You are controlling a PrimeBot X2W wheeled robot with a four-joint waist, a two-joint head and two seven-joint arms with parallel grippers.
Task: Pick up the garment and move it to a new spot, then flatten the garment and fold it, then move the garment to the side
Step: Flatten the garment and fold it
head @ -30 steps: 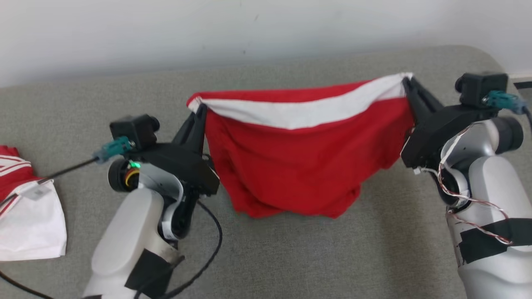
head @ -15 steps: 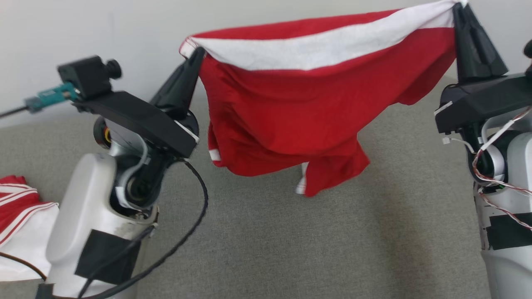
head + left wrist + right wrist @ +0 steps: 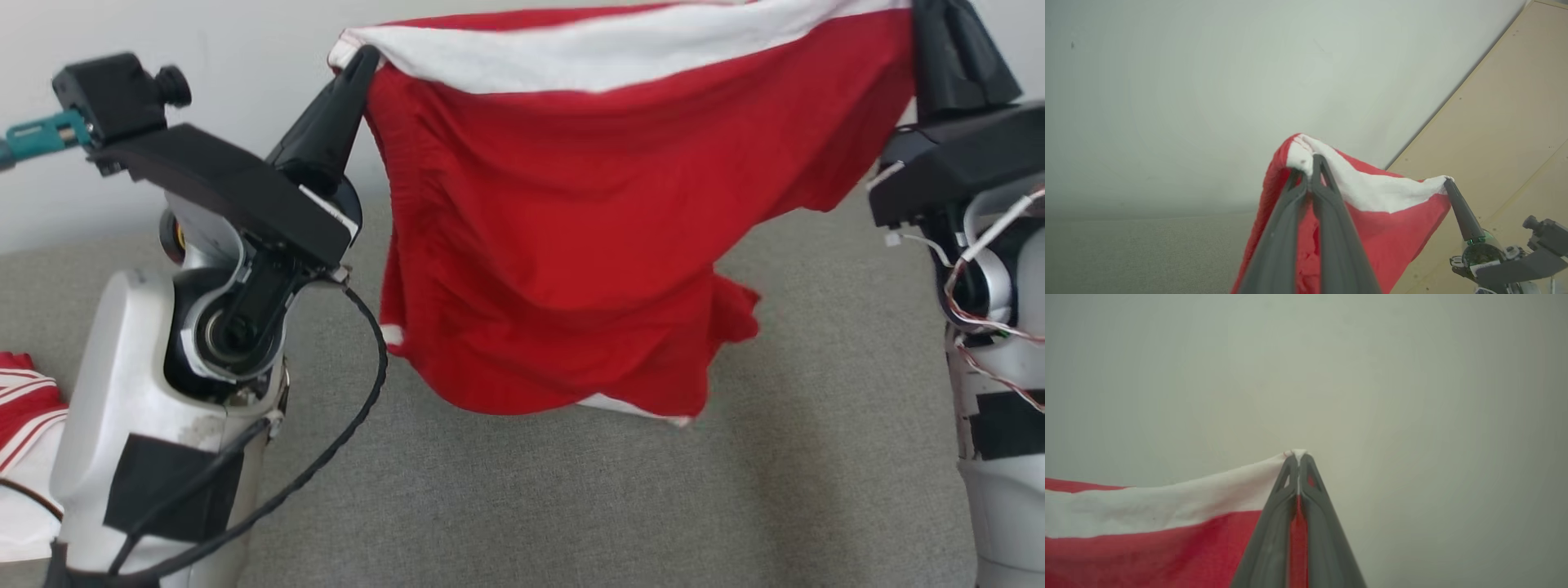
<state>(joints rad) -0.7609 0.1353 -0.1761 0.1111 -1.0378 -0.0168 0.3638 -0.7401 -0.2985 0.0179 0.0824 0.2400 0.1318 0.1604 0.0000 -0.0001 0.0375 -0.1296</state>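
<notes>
Left claw (image 3: 360, 59): arm raised, fingers angled up and inward, pinched tight on one top corner of the red fabric garment with a white upper band (image 3: 571, 245). Right claw (image 3: 1298, 459): arm raised likewise, clamped on the opposite corner. Garment: stretched between both claws, sagging below them over the grey cloth-covered tabletop (image 3: 571, 506).

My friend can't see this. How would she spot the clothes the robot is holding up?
Look above the grey tabletop, before the pale wall: a red garment hangs stretched between the left gripper and right gripper. It is held up and has one broad white band on top, unlike the striped red-and-white cloth lying at the left.
</notes>
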